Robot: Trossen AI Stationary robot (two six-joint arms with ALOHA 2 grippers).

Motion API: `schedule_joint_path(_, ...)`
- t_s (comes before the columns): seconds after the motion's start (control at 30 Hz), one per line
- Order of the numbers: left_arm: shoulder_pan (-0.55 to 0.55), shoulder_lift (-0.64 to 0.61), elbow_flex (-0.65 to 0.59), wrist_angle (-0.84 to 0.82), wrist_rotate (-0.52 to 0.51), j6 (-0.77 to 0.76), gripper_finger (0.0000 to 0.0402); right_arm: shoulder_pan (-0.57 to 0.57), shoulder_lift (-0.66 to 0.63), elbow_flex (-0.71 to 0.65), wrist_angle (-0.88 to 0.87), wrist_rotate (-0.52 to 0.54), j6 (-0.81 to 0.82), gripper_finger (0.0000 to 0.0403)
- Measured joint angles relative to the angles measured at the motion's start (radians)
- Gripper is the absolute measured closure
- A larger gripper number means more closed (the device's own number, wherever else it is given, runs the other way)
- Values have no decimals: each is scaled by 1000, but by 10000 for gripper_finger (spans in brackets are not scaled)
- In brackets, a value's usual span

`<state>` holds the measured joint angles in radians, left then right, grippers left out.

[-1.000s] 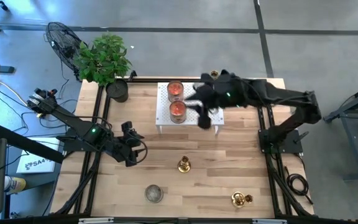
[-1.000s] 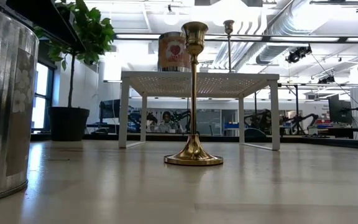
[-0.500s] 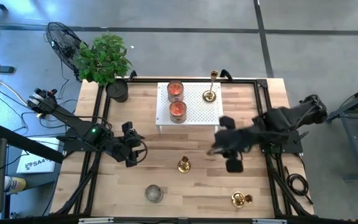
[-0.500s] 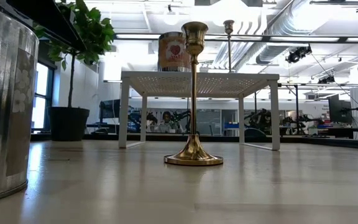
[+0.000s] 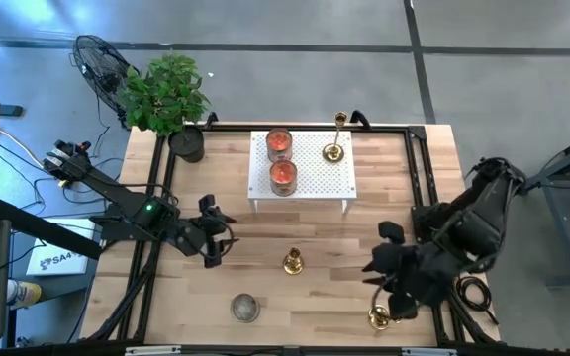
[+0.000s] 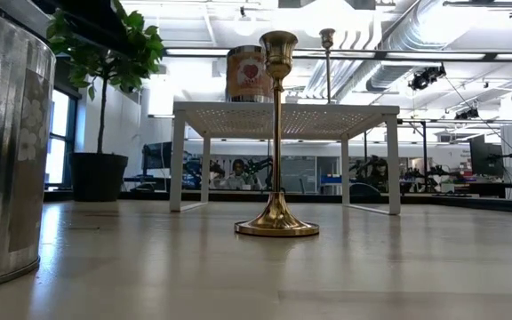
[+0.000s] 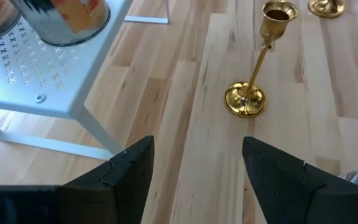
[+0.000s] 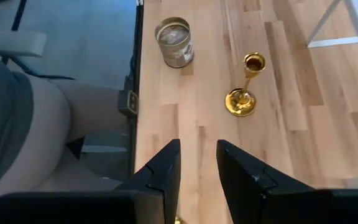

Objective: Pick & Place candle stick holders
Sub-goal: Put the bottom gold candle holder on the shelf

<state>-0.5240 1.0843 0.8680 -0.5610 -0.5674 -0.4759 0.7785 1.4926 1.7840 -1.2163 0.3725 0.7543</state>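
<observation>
In the high view, the left gripper point(image 5: 216, 237) waits at the left-centre of the table point(image 5: 315, 297), its jaws apart and holding nothing. Right of it, near the middle, one candle stick holder point(image 5: 292, 262) stands upright on the wood: shiny gold, with a round flared base and a slim stem (the low view shows its cup on top). Higher in the frame, a second gold holder point(image 5: 334, 150) stands on the right part of the white perforated stand point(image 5: 315, 188). At lower right, a third holder point(image 5: 381, 317) is on the table. The right gripper point(image 5: 392, 287) is still high above the table, its jaws a little apart and empty.
</observation>
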Motion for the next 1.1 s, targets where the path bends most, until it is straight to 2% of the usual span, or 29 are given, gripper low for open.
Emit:
schedule_joint_path(0.2,0,0,0,40,0,0,163,94,26,0,-29,59,145,304)
schedule_joint_path(0.37,0,0,0,48,-5,0,163,148,77,0,-154,84,357,304)
schedule_joint_path(0.6,0,0,0,75,-27,17,163,190,170,0,-335,-7,551,300)
schedule_joint_path(0.87,0,0,0,193,-27,150,163,200,189,0,-340,-26,657,250)
schedule_joint_path(1.1,0,0,0,192,-18,158,163,198,189,0,-339,-30,707,197)
